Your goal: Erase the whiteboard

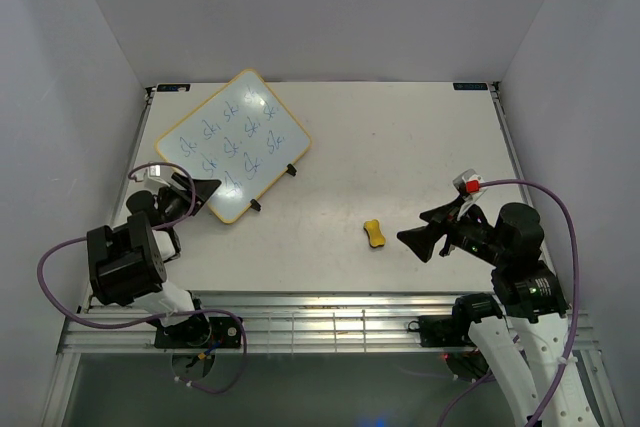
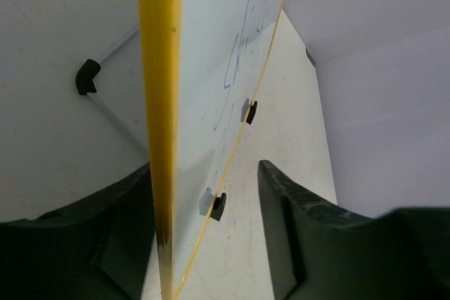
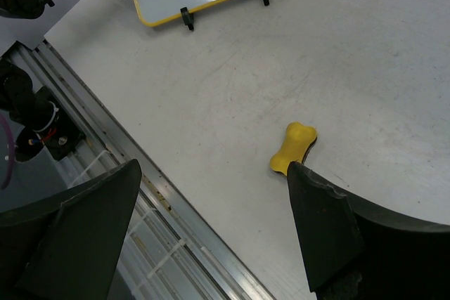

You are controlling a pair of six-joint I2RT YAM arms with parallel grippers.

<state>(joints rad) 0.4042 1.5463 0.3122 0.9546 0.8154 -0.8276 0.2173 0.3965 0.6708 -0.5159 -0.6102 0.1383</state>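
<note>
The whiteboard (image 1: 235,142) stands tilted at the back left of the table, yellow-framed, on black wire feet, with several blue handwritten marks. My left gripper (image 1: 205,192) is open at its near corner. In the left wrist view the board's yellow edge (image 2: 158,103) runs between the jaws (image 2: 205,170), close against the left finger, with a wide gap to the right finger. A small yellow bone-shaped eraser (image 1: 374,234) lies on the table. My right gripper (image 1: 418,227) is open and empty just right of it. In the right wrist view the eraser (image 3: 293,147) lies by the right fingertip (image 3: 309,187).
An aluminium rail (image 1: 330,312) runs along the table's near edge, also in the right wrist view (image 3: 105,152). White walls enclose the table on three sides. The board's black feet (image 1: 292,169) stick out toward the table's middle.
</note>
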